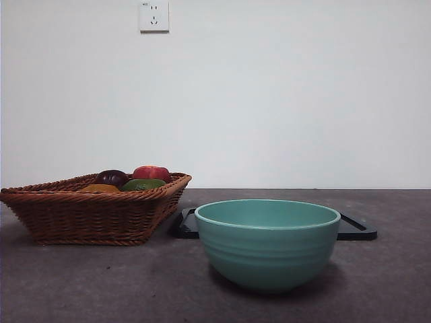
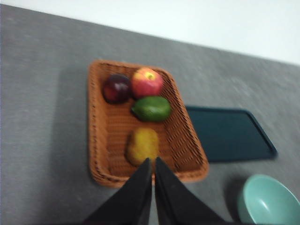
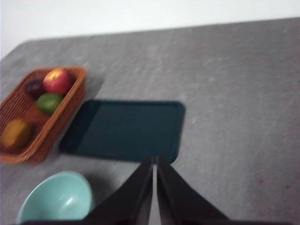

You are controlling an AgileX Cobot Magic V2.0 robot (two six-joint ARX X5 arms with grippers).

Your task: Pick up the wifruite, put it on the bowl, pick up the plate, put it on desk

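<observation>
The orange-brown wifruite lies in a brown wicker basket, nearest my left gripper, which is shut and empty held up in front of the basket, short of its near end. It shows in the front view and the right wrist view too. The mint-teal bowl stands empty on the desk in front of a dark flat rectangular plate. My right gripper is shut and empty, held up in front of the plate, short of its near edge. The bowl also shows in both wrist views.
The basket stands left of the bowl and also holds a red apple, a green fruit and a dark purple fruit. A white wall with a socket rises behind the desk.
</observation>
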